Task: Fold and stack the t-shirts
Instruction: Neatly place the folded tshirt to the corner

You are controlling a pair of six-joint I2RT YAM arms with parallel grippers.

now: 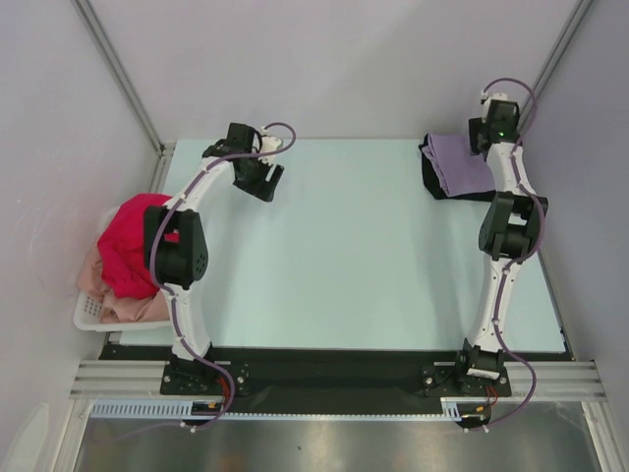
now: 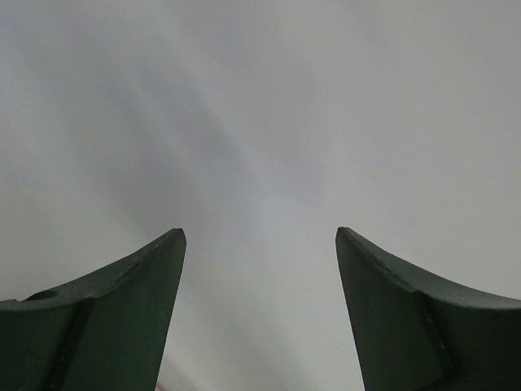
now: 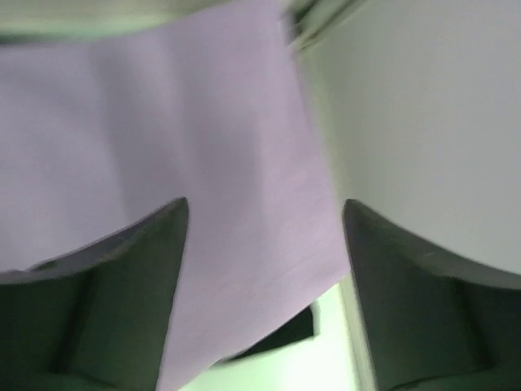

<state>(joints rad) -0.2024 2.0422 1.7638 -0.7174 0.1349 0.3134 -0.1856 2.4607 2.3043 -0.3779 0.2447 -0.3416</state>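
Far right corner of the desk: the lavender t-shirt [image 1: 460, 162] lay folded flat on top of the black t-shirt [image 1: 430, 183], whose dark edge showed along the stack's left and near sides.
Left edge of the desk: a white basket [image 1: 91, 314] sat toward the near corner, with the magenta-red t-shirt [image 1: 128, 246] heaped loose on top and the peach-pink t-shirt [image 1: 133, 309] crumpled beneath it, spilling to the basket's rim.
Left gripper [image 2: 260, 232]: raised above the far left part of the desk, its fingers spread wide with nothing between them; the left wrist view showed only bare desk top beyond them.
Right gripper [image 3: 264, 203]: over the folded stack at the far right corner, fingers parted and empty. Lavender cloth filled most of the right wrist view, blurred, with a sliver of black below it. Whether the tips touched the cloth could not be told.
Desk surface [image 1: 344, 256]: pale mint green, smooth and matte, bare across its middle.
Near edge: a black strip ran the full width, with a silver rail [image 1: 334, 379] carrying both arm bases, and a brushed metal sheet [image 1: 324, 447] lay nearer the camera.
Room: plain pale grey walls closed in three sides, with slanted metal posts [image 1: 116, 69] rising from the two far corners.
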